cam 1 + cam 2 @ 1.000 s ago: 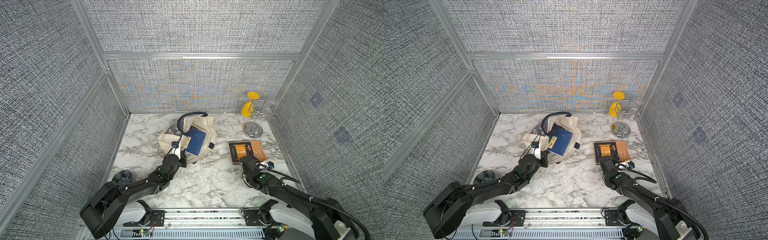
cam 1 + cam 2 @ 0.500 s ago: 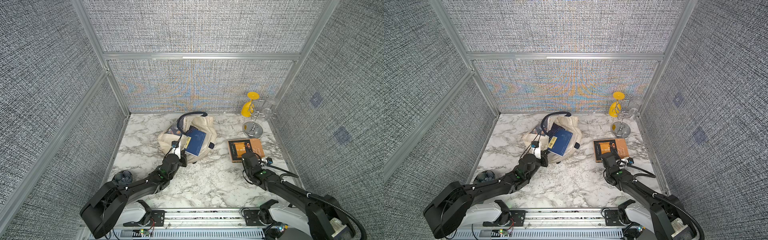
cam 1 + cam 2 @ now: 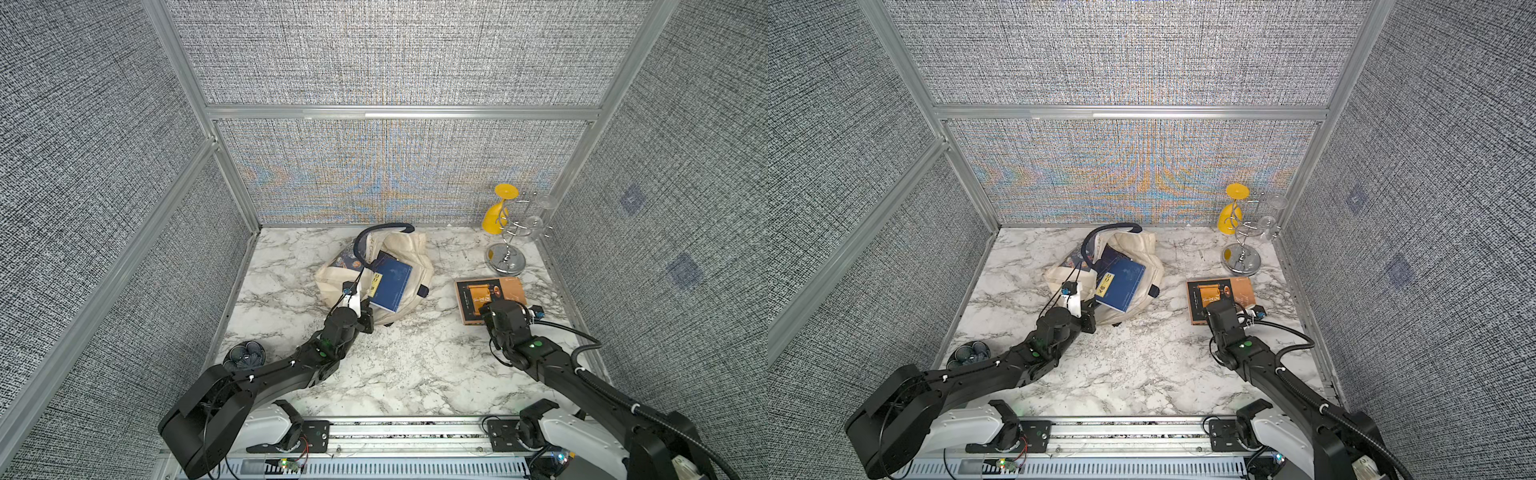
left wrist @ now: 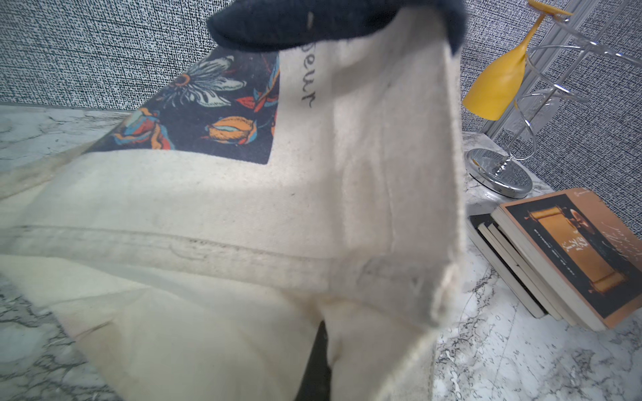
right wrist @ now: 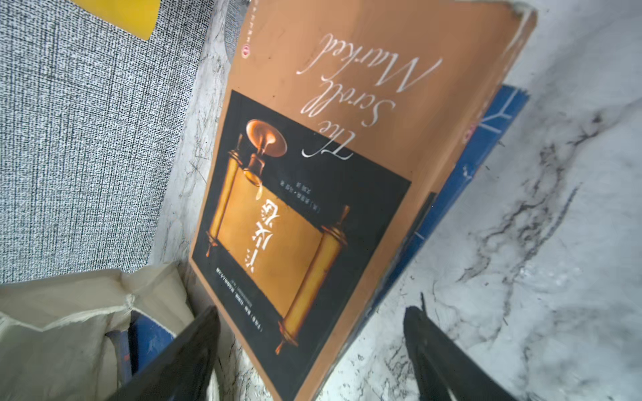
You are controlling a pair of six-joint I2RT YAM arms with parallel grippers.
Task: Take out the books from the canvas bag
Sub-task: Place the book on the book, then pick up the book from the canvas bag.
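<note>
The left end effector point(image 3: 363, 316) clamps the canvas bag point(image 3: 332, 282) by its near edge at twelve o'clock on the table point(image 3: 415, 357), likely steadying it. A navy book point(image 3: 390, 284) lies at its mouth. At two o'clock, the right end effector point(image 5: 311, 312) gapes over stacked books point(image 3: 494, 291).

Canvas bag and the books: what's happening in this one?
The left gripper is shut on the canvas bag at its near edge, lifting the cloth. A blue book sticks out of its mouth. The right gripper is open at the orange book, which tops a stack on the table beside the bag.
</note>
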